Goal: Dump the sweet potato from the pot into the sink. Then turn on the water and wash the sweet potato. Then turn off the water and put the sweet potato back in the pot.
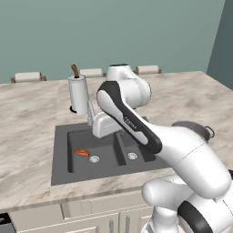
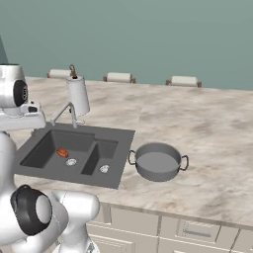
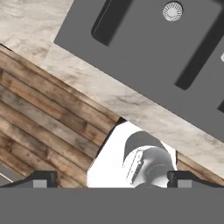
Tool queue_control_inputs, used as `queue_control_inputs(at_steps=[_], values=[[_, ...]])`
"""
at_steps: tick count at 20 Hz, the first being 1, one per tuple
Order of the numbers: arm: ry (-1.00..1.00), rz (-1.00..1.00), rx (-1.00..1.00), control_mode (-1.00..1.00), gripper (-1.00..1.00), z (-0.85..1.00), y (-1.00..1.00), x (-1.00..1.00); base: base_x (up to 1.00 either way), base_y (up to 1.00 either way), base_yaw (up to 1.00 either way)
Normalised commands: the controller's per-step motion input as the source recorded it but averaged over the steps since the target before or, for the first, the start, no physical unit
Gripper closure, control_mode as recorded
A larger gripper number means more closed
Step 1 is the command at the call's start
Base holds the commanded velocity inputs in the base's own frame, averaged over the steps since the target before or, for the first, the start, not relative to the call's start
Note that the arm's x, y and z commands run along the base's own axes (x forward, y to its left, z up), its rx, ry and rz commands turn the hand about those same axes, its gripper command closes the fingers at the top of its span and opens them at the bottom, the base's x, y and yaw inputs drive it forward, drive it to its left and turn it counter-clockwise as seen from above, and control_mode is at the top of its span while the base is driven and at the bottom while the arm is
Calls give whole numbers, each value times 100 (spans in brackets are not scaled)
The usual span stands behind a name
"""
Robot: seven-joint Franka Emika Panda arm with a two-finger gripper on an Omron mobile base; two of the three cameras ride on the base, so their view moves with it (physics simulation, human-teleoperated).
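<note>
Sweet potato (image 1: 82,152) seen lying in left basin of sink (image 1: 61,154), beside drain. Pot (image 2: 158,162) set on bench (image 2: 197,128) right of sink. Paper-towel roll (image 1: 78,94) and faucet (image 2: 64,111) noted behind sink. Hand (image 3: 111,179) held above sink edge, fingers (image 3: 41,179) spread apart, nothing gripped.

Paper-towel roll (image 1: 78,94) on marble counter (image 1: 27,132)

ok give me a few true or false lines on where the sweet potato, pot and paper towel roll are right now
1. The small orange-brown sweet potato lies in the larger left basin of the dark grey double sink. True.
2. The wide grey metal pot stands inside the sink. False: it sits on the marble counter to the sink's right.
3. The pot holds the sweet potato. False: the pot looks empty.
4. The white paper-towel roll stands upright behind the sink by the slim curved faucet. True.
5. The gripper holds the sweet potato. False: nothing sits between its fingertips.
</note>
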Motion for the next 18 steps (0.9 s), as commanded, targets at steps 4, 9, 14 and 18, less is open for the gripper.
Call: queue_control_inputs(at_steps=[4,9,14,18], values=[[-3,0,0,-100,-100,-27,25,3,0,0,0],[-2,-1,0,-100,-100,-36,24,0,0,0,0],[-3,-4,0,-100,-100,-43,19,13,0,0,0],[-3,-6,0,-100,-100,-40,16,40,0,0,0]])
